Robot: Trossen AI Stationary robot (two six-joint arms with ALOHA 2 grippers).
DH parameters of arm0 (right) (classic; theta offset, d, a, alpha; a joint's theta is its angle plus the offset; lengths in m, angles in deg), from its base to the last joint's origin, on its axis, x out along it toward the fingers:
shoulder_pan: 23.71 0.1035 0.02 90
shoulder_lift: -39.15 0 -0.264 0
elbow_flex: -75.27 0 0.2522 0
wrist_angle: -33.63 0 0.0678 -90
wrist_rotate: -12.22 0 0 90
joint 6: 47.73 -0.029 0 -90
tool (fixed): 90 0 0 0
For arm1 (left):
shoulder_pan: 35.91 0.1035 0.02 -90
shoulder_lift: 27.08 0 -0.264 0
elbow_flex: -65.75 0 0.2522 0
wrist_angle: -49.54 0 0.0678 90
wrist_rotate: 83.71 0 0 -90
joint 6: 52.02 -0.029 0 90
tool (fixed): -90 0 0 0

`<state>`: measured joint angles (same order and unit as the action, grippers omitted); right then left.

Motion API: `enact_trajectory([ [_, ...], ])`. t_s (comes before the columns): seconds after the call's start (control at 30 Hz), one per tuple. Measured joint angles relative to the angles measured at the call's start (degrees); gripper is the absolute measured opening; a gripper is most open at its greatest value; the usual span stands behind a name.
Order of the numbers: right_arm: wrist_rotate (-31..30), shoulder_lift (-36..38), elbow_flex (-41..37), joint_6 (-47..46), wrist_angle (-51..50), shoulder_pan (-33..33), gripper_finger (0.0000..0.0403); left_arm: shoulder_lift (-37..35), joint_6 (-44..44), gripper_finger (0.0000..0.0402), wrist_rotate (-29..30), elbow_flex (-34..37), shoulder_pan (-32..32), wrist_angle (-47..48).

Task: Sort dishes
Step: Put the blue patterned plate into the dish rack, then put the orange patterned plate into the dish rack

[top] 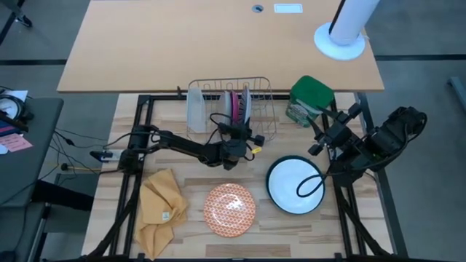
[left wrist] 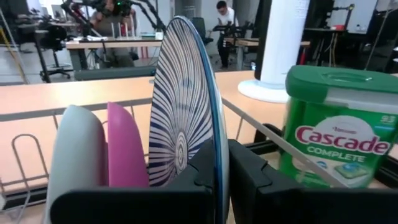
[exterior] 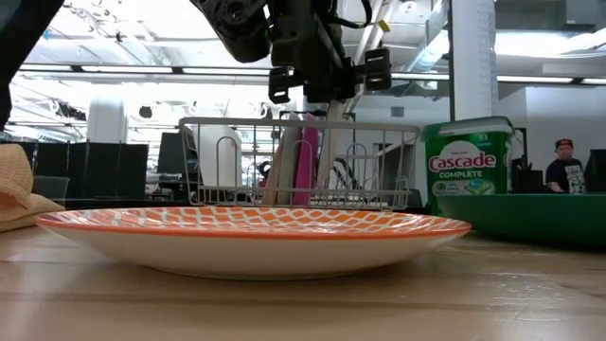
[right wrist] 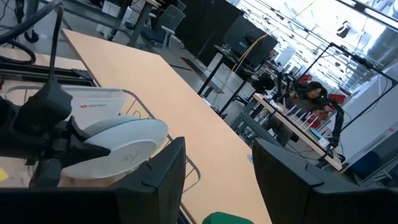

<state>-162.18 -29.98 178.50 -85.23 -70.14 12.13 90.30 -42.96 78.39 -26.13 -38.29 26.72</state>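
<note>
A wire dish rack (top: 263,109) stands at the table's far middle. A grey plate (left wrist: 78,155) and a magenta-pink plate (left wrist: 127,149) stand on edge in it. Beside them a blue-striped plate (left wrist: 180,106) stands upright, with my left gripper (top: 244,137) shut on it from the rack's near side. An orange-and-white patterned plate (top: 228,209) and a larger white plate with a dark green rim (top: 293,185) lie flat near the front edge. My right gripper (top: 322,135) hangs open at the right, above the table, with nothing between its fingers. My left gripper pinches the blue-striped plate's rim (left wrist: 215,140) between its two fingers, one on each face. The fingers come level from the table's near side. The plate stands upright on edge and reaches down among the rack's wires (exterior: 327,180). Whether its lower edge rests there I cannot tell.
A frosted container (top: 196,109) stands at the rack's left end. A green Cascade canister (top: 309,100) stands right of the rack. A yellow cloth (top: 162,205) lies at the front left. Behind the table is a tan desk (top: 218,44) with a white post (top: 342,33).
</note>
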Motion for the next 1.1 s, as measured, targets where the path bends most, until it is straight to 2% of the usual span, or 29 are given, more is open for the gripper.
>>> enact_trajectory([
  [0.17,0.21,-0.02,0.00,-0.14,0.03,0.00,0.0186,0.00,1.47,0.0024,-1.42,0.00,0.50,0.09],
  [0.43,0.52,-0.02,0.00,-0.63,0.20,0.02,0.0186,-0.13,0.82,0.0095,-2.36,-0.09,0.63,-0.51],
  [0.57,0.51,-0.02,0.00,-0.63,0.55,0.02,0.0186,-0.13,-1.17,0.0114,-2.46,-0.09,0.56,-1.85],
  [0.83,0.51,-0.02,0.00,-1.13,0.55,0.01,0.0186,-0.24,-16.12,0.0118,-5.43,-0.09,-1.77,-17.96],
  [1.1,0.77,-0.02,0.00,-1.50,0.54,0.02,0.0186,-5.00,-26.66,0.0118,-5.39,-0.07,-7.55,-17.87],
])
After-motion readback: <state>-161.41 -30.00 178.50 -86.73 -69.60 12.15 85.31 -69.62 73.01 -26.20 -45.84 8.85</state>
